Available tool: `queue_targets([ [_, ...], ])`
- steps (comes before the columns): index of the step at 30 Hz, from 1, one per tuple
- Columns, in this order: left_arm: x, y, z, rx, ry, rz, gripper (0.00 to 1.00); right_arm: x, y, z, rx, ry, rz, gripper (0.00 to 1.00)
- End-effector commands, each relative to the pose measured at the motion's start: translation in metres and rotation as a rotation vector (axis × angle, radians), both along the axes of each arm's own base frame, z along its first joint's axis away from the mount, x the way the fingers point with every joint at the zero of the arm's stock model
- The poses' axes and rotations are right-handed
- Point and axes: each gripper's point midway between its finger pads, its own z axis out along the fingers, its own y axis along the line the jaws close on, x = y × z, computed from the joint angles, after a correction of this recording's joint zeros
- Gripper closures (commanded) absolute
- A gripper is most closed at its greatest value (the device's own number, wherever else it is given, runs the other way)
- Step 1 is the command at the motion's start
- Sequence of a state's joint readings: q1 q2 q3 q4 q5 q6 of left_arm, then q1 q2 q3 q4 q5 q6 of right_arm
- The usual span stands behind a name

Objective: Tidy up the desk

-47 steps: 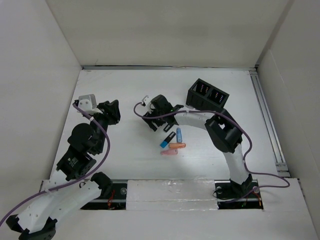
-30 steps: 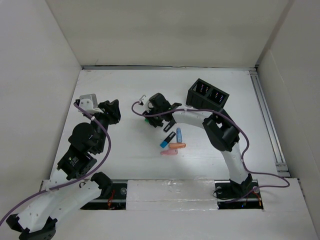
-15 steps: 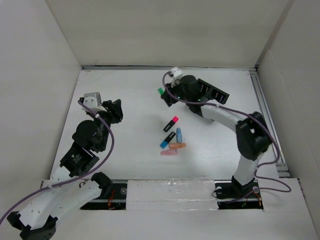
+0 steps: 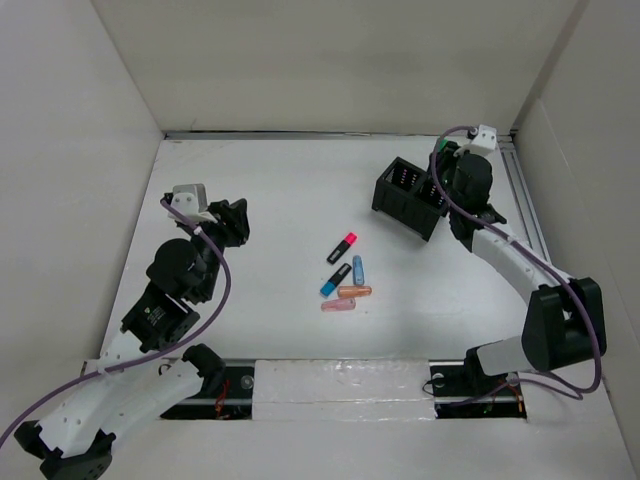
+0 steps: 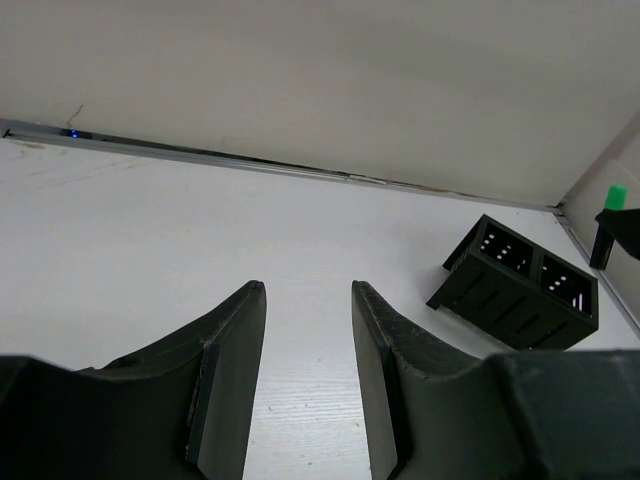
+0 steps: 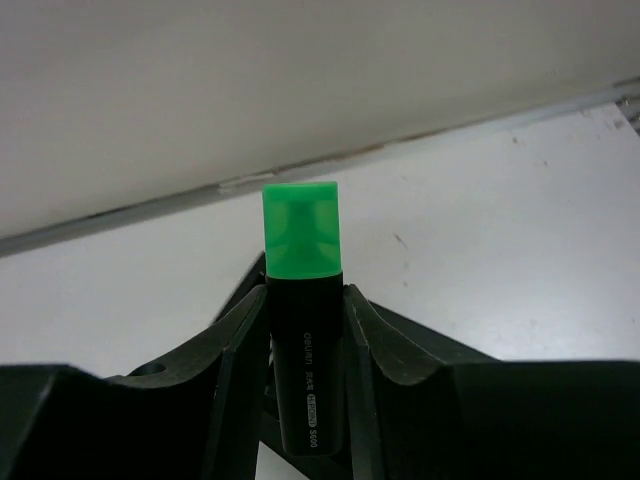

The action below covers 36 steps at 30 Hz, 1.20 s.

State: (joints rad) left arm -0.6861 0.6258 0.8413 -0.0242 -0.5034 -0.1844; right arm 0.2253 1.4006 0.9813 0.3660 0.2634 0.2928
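Five loose highlighters point(image 4: 345, 275) mid-frame on desk point(image 4: 270, 180). Black organizer point(image 4: 410, 195) upper right. Right gripper point(image 6: 305, 300) just beside its right edge, clamping green-capped highlighter point(image 6: 300, 250). Left gripper point(image 5: 308, 300) at left, fingers parted, empty.

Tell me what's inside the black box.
Nothing sticks out of the black box; its two open compartments look dark, their bottoms hidden in shadow. The green-capped marker is clamped in the right gripper, outside it.

Overhead view onto desk point(image 4: 280, 190), wrist views low toward far wall point(image 5: 320, 80), left shares black box point(image 5: 520, 295)
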Motion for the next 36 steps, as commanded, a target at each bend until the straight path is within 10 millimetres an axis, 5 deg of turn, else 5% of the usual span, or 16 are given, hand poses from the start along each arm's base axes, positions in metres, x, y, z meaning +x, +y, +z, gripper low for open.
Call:
queue_targets([
  [1,0.001,-0.003,0.010,-0.028,-0.040,-0.012,0.64,-0.005,-0.021,0.003,0.026,-0.016,-0.084,0.77],
  [6,0.001,-0.006,0.009,-0.030,-0.039,-0.026,0.64,-0.009,-0.038,-0.023,0.001,0.048,-0.138,0.77],
  [13,0.002,-0.007,0.007,-0.024,-0.032,-0.027,0.64,0.012,-0.031,-0.050,-0.028,0.110,-0.115,0.73],
  [23,0.001,-0.005,0.008,-0.025,-0.033,-0.021,0.64,0.021,-0.030,-0.054,-0.042,0.117,-0.134,0.60],
  [29,0.000,-0.006,0.010,-0.030,-0.038,-0.030,0.64,0.006,-0.018,-0.063,-0.046,0.131,-0.127,0.39],
  [36,-0.002,-0.006,0.011,-0.036,-0.044,-0.034,0.64,-0.017,-0.004,-0.028,-0.013,0.070,-0.095,0.37],
])
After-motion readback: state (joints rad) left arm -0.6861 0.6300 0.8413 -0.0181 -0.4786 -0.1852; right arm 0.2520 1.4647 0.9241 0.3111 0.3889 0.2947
